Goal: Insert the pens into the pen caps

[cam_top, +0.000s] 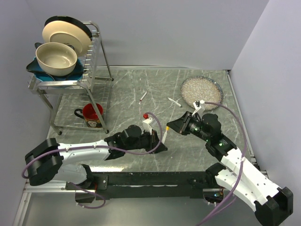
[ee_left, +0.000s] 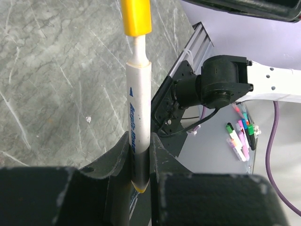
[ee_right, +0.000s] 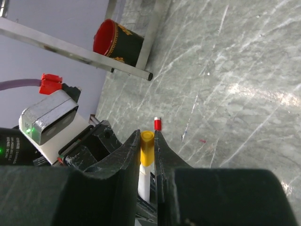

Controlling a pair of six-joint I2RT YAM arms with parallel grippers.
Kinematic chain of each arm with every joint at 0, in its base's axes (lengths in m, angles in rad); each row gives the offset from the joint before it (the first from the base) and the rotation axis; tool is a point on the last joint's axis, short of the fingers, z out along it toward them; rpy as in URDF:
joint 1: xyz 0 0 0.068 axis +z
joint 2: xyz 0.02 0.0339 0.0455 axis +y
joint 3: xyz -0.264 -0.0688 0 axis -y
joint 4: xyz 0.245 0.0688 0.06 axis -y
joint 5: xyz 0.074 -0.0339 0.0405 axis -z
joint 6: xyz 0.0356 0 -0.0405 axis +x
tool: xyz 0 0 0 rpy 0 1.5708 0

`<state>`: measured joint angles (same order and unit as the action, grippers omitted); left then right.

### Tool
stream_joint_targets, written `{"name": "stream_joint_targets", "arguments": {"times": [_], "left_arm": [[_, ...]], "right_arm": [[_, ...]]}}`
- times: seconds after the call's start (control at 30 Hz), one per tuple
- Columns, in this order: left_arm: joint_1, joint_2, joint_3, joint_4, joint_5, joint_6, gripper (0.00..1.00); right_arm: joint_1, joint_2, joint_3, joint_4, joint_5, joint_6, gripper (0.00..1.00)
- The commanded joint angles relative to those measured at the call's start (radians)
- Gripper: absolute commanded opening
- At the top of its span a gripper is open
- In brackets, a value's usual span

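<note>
My left gripper (cam_top: 160, 141) (ee_left: 139, 141) is shut on the lower barrel of a white pen (ee_left: 138, 103), holding it in the air over the near middle of the table. A yellow-orange cap (ee_left: 136, 16) (ee_right: 147, 148) sits over the pen's tip end. My right gripper (cam_top: 171, 127) (ee_right: 147, 137) is shut on that cap. A red cap (cam_top: 145, 115) (ee_right: 157, 124) lies on the table just beyond. Two more white pens (cam_top: 143, 96) (cam_top: 174, 102) lie farther back. The dark green cap is not in view.
A round dish of pale granules (cam_top: 202, 92) sits back right. A metal dish rack (cam_top: 70, 82) with a bowl and plate stands back left, a red mug (cam_top: 91, 113) beneath it. Several coloured markers (ee_left: 242, 136) lie on a surface off the table.
</note>
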<state>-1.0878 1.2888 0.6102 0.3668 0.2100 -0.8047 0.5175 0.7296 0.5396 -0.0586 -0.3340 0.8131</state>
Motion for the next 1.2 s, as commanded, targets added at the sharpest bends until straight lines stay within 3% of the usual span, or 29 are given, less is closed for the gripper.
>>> {"name": "stream_joint_targets", "arguments": {"times": [0.0, 0.27, 0.5, 0.57, 0.67, 0.7, 0.8, 0.97, 1.17], "left_arm": [[0.002, -0.052, 0.046, 0.052, -0.017, 0.019, 0.01], [0.005, -0.118, 0.028, 0.107, 0.002, 0.029, 0.01], [0.003, -0.209, -0.012, 0.129, -0.047, 0.055, 0.01], [0.003, -0.230, -0.033, 0.142, -0.067, 0.079, 0.01], [0.003, -0.270, -0.041, 0.124, -0.077, 0.122, 0.01], [0.003, -0.287, -0.040, 0.112, -0.074, 0.134, 0.01], [0.003, -0.324, -0.030, 0.061, -0.061, 0.173, 0.01], [0.005, -0.388, -0.024, -0.014, -0.040, 0.219, 0.01], [0.005, -0.443, -0.026, -0.098, -0.015, 0.263, 0.01]], "right_arm": [[0.016, -0.042, -0.062, 0.115, -0.062, -0.012, 0.00], [0.029, -0.099, -0.181, 0.368, -0.194, 0.026, 0.01], [0.035, -0.145, -0.184, 0.345, -0.184, 0.015, 0.04], [0.036, -0.128, -0.168, 0.342, -0.220, 0.017, 0.11], [0.044, -0.124, -0.132, 0.310, -0.235, 0.012, 0.34], [0.042, -0.128, -0.124, 0.303, -0.237, 0.012, 0.45], [0.044, -0.159, -0.083, 0.280, -0.224, 0.005, 0.57], [0.044, -0.173, 0.016, 0.252, -0.238, -0.060, 0.74], [0.052, -0.111, 0.141, 0.238, -0.275, -0.126, 0.81]]}}
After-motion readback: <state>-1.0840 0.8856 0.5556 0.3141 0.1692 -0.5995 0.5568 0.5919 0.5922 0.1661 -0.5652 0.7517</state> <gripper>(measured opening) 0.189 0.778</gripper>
